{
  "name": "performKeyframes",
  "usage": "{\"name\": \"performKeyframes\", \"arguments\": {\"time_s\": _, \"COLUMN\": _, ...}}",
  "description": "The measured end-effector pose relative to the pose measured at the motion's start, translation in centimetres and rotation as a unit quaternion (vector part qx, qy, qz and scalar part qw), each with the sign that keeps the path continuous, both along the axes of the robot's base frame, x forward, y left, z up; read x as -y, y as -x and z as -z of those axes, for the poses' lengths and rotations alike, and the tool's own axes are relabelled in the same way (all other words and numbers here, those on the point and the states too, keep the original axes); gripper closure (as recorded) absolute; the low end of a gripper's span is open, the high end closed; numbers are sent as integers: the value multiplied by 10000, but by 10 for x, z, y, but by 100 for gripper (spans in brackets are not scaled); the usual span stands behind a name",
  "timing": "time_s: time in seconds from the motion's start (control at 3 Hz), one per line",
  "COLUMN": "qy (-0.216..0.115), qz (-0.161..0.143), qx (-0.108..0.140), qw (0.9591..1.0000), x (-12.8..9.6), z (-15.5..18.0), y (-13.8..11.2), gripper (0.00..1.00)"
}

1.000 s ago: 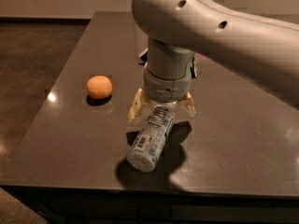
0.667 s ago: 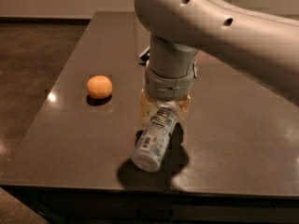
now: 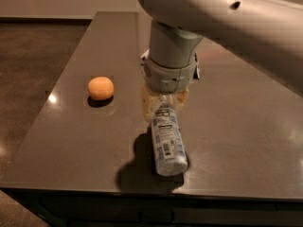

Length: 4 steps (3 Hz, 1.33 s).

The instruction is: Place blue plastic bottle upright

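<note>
The blue plastic bottle is a small clear bottle with a white-blue label and black print. Its base points toward the table's front edge and its cap end is hidden between the fingers. My gripper comes down from above on the big grey arm and is shut on the bottle's top end. The bottle hangs tilted, its base low over the dark table with a shadow beneath it.
An orange sits on the table to the left of the gripper. The table's front edge runs just in front of the bottle's base. The floor lies to the left of the table.
The fingers have closed on the bottle's top end. The bottle has swung from lying slanted to the left to pointing at the front edge, and its top end has risen.
</note>
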State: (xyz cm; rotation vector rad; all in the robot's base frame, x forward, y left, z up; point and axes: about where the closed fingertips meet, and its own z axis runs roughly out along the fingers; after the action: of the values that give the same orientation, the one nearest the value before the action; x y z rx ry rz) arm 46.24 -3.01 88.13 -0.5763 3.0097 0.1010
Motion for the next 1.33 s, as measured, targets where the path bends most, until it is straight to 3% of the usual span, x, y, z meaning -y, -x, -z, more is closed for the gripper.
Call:
{"name": "performKeyframes", "arguments": {"time_s": 0.33, "qy": -50, "qz": -677, "qx": 327, "qw": 9972, "x": -7, "z": -19, "y": -10, "gripper": 100}}
{"name": "performKeyframes", "arguments": {"time_s": 0.67, "qy": -190, "qz": -1304, "qx": 951, "qw": 9867, "x": -6, "z": -49, "y": -21, "gripper": 100}}
{"name": "performKeyframes", "arguments": {"time_s": 1.0, "qy": -481, "qz": -1953, "qx": 1982, "qw": 9593, "x": 9, "z": -87, "y": -21, "gripper": 100}}
{"name": "performKeyframes", "arguments": {"time_s": 1.33, "qy": -880, "qz": -2059, "qx": 2682, "qw": 9370, "x": 27, "z": -104, "y": -14, "gripper": 100}}
